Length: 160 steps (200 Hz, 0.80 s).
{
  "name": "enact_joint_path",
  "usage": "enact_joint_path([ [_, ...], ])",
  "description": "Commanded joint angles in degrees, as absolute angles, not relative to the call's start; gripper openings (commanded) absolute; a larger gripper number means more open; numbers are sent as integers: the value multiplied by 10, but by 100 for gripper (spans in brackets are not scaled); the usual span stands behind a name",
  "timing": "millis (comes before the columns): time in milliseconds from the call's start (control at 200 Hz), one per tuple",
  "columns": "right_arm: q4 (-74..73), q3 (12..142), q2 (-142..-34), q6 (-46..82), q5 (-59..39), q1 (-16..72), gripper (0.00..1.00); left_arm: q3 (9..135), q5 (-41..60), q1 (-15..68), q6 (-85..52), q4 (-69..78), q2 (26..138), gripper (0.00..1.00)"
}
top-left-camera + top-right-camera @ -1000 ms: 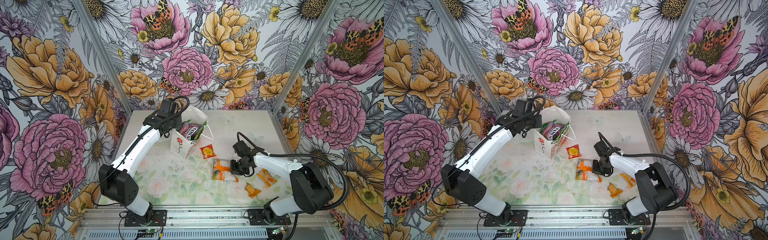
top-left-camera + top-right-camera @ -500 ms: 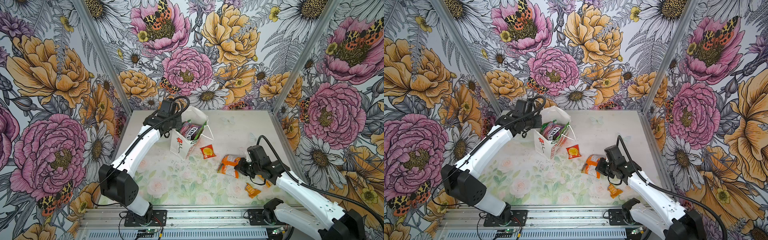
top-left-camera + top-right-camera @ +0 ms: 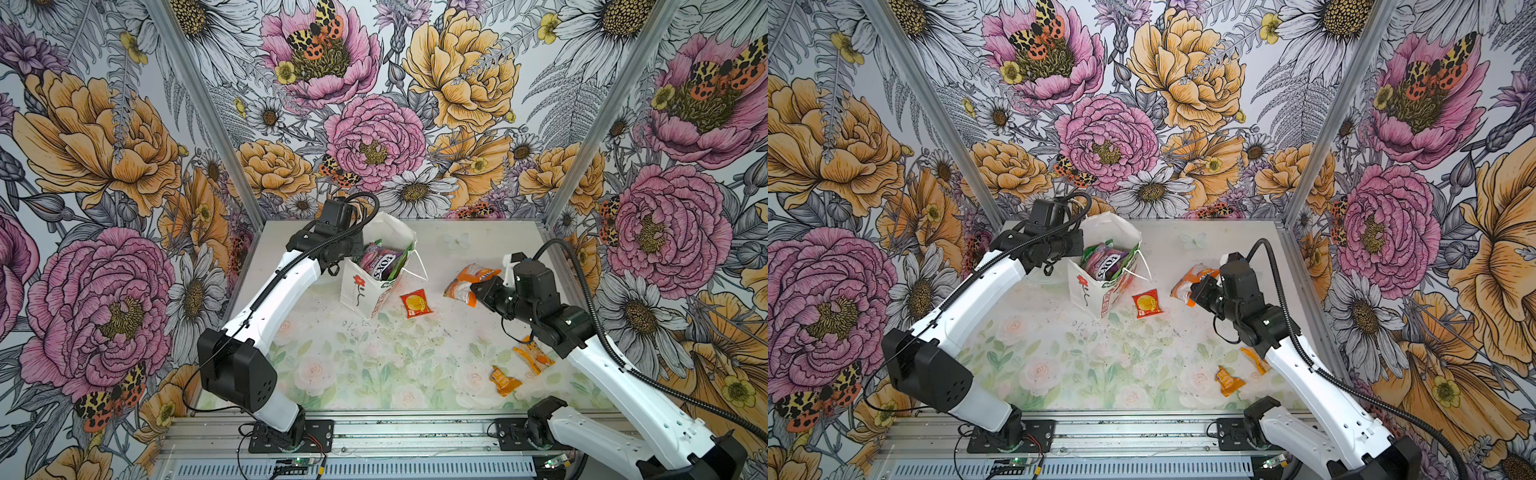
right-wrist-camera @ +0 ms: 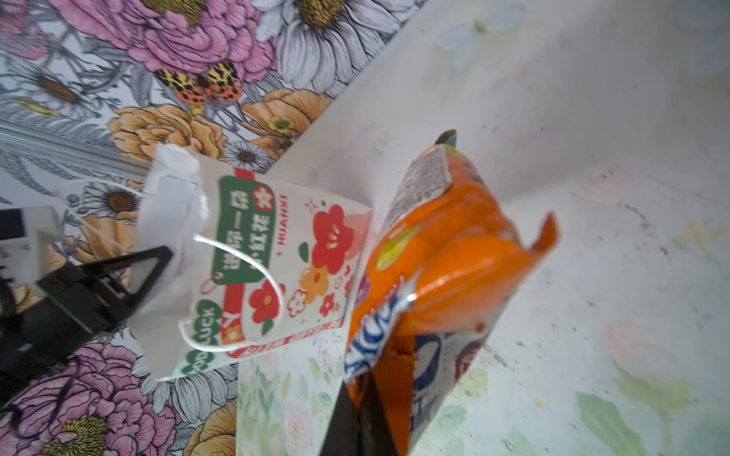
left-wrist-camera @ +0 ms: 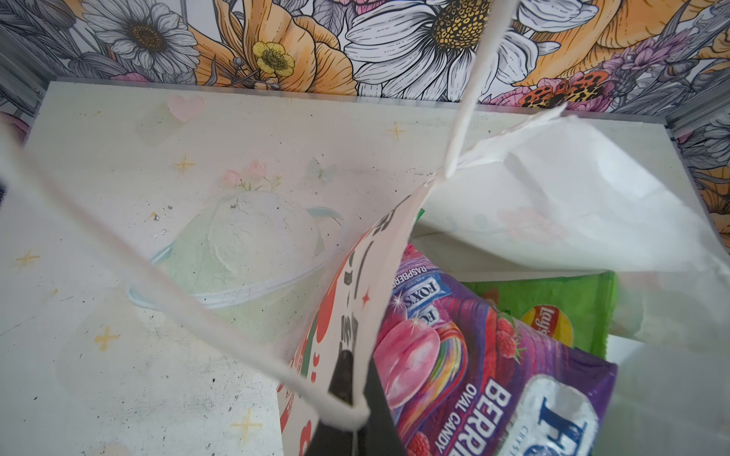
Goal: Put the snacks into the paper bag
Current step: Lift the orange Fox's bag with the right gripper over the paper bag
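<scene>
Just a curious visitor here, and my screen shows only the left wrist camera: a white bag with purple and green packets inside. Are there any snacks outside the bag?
Observer: Yes. The right end effector holds an orange packet, right of the paper bag.
Operator: Anything lying loose?
Observer: A small red sachet lies flat on the table, beside the bag's base.
Operator: Is that all?
Observer: No. A crumpled orange wrapper and a longer orange wrapper lie farther forward, on the right.
</scene>
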<state>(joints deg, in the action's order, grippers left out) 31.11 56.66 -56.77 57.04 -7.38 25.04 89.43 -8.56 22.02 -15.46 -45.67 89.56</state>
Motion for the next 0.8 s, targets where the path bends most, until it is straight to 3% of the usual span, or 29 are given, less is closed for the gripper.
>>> enact_joint_path([
  [0,251,653,-609,531,-90,248,0,899,-91,225,-147,-415,874,0],
  [420,239,909,-780,500,-155,293,0,899,-88,226,-147,-415,875,0],
  [796,229,970,-863,510,-161,353,0,899,-90,227,-147,-415,875,0],
])
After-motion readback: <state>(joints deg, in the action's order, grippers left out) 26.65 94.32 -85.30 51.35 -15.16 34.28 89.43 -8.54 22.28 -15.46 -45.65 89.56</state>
